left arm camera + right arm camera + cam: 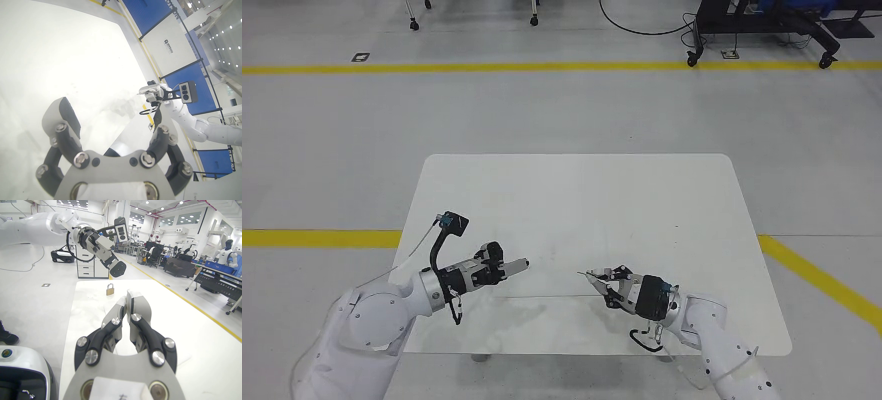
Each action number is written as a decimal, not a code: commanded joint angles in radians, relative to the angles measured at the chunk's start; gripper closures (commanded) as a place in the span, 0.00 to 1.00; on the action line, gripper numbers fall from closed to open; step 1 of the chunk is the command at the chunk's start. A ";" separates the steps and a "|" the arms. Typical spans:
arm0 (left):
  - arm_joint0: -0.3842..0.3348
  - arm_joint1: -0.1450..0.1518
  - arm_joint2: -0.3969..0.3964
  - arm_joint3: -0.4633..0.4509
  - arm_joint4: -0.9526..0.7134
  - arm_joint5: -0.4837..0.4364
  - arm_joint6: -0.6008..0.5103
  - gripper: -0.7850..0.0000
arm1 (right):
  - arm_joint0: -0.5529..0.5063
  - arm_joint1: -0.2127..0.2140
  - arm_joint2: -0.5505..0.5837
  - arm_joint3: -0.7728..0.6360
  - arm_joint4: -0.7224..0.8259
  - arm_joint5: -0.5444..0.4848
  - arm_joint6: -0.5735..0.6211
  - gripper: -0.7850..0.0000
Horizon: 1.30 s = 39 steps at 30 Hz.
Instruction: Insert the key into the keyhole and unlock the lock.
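Clearly, right hand (pixel 126 298) pinches the key (pixel 140 92), left hand (pixel 111 109) gapes; lock (pixel 110 290) stands upright.

The white table (pixel 572 190) has rounded corners. 2 yellow floor lines run along its length: a far line (pixel 542 68) well beyond the table's far edge, a near line (pixel 312 238) passing under the table. A black wheeled cart (pixel 762 25) stands well off the table's far right corner. A white drawer cabinet (pixel 86 264) stands beyond the table's left end, blue-and-white partition panels (pixel 170 43) beyond its right end.
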<state>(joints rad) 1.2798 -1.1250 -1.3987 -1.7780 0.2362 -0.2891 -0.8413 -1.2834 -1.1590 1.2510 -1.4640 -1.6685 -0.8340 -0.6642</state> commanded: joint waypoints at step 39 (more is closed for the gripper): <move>0.000 0.000 0.000 0.000 0.000 0.000 0.000 0.00 | 0.118 -0.016 -0.103 0.138 0.841 -0.178 0.392 1.00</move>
<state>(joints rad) 1.2798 -1.1250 -1.3987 -1.7780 0.2362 -0.2892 -0.8413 -1.1651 -1.1755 1.1487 -1.3231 -0.8482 -1.0127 -0.2871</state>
